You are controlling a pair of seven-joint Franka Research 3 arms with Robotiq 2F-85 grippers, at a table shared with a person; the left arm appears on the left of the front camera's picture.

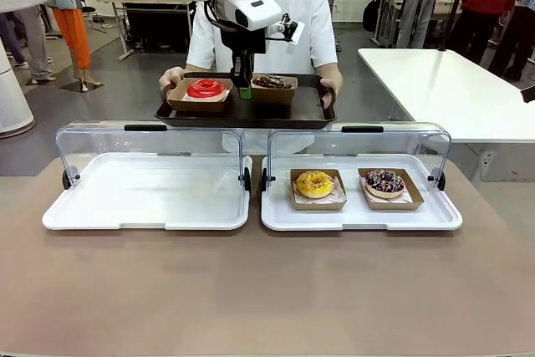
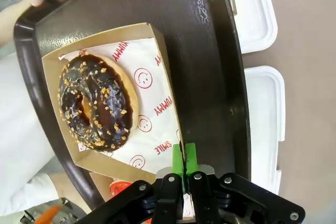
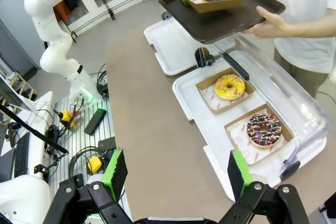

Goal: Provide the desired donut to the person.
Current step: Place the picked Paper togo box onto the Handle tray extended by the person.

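The person (image 1: 288,18) in a white shirt holds a dark tray (image 1: 242,115) with both hands at the far side. On it sit a red-glazed donut (image 1: 206,88) and a chocolate donut (image 1: 272,82), each in a brown cardboard box. My left gripper (image 1: 245,89) hangs over the tray between the two boxes. In the left wrist view the left gripper (image 2: 183,155) is shut on the side wall of the chocolate donut's box (image 2: 157,85), with the nut-topped chocolate donut (image 2: 94,103) lying inside. My right gripper (image 3: 177,177) stands open above the brown table.
Two white trays with raised clear lids lie on the table. The left one (image 1: 146,194) is bare. The right one (image 1: 359,216) holds a yellow donut (image 1: 315,183) and a sprinkled chocolate donut (image 1: 384,181) in boxes. A white table (image 1: 443,89) stands at the far right.
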